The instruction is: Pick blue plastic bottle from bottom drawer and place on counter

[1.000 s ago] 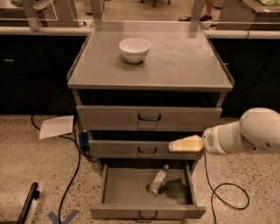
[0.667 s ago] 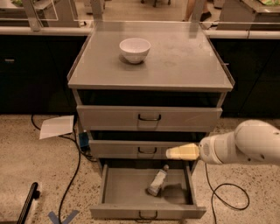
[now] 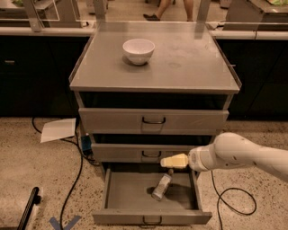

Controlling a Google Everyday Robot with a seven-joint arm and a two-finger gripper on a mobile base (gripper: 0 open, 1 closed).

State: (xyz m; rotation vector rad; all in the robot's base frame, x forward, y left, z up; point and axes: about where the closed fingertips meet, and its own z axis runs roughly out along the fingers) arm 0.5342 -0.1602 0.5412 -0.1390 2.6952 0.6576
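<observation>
Nearest of all, the bottom drawer [image 3: 121,194] stands pulled out, its low front panel carrying a small black loop handle [image 3: 152,220]. On the speckled floor to its left lie a blue tape cross [image 3: 65,222] and a black bar-like object [image 3: 29,209]; a dark cable [image 3: 230,203] loops on the floor to the right. The blue plastic bottle [image 3: 161,187] lies on its side in the drawer's tray, right of centre, its cap end pointing toward the far right.

Just above that cap end, not touching the bottle, hangs the cream-coloured gripper [image 3: 165,162], reaching in from the right on a white arm [image 3: 243,155] and pointing left. Whether it is parted or closed cannot be told.

Behind the gripper sits the middle drawer [image 3: 119,152], and above that a taller-fronted drawer [image 3: 112,120], both pushed in. A sheet of paper [image 3: 58,130] lies on the floor to the left.

Farther back, the counter [image 3: 193,63] bears a white bowl [image 3: 138,50], left of centre toward its far edge. Beyond runs a long pale-edged counter [image 3: 45,30] over dark cabinets, with a person's legs [image 3: 167,8] behind it.
</observation>
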